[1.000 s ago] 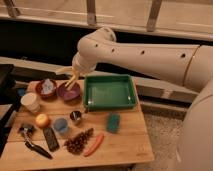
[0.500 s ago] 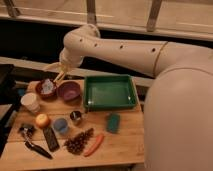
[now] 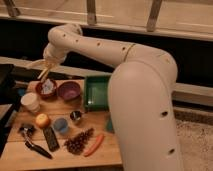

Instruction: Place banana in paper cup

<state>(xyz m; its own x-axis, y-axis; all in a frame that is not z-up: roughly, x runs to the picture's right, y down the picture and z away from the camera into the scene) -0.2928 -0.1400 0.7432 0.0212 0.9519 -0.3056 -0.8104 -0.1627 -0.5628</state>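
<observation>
The claw point(image 3: 47, 68) hangs above the far left corner of the tabletop point(image 3: 56, 106), closed on the banana point(image 3: 38, 65), whose pale strips stick out over the red bowl point(image 3: 47, 88). The paper cup point(image 3: 31, 102) stands upright by the left edge, just in front of that bowl. A purple bowl point(image 3: 69, 91) sits beside the red one.

Just left of the tray point(image 3: 89, 95), a bowl point(image 3: 69, 91); left again, a second bowl point(image 3: 47, 88), with the gripper point(image 3: 44, 75) and the banana point(image 3: 36, 64) above it. Farther left of the tray and nearer the front, the paper cup point(image 3: 31, 102). In front of the tray, slightly leftward, the metal cup point(image 3: 76, 116), a small cup point(image 3: 61, 126) and a carrot point(image 3: 93, 145).
</observation>
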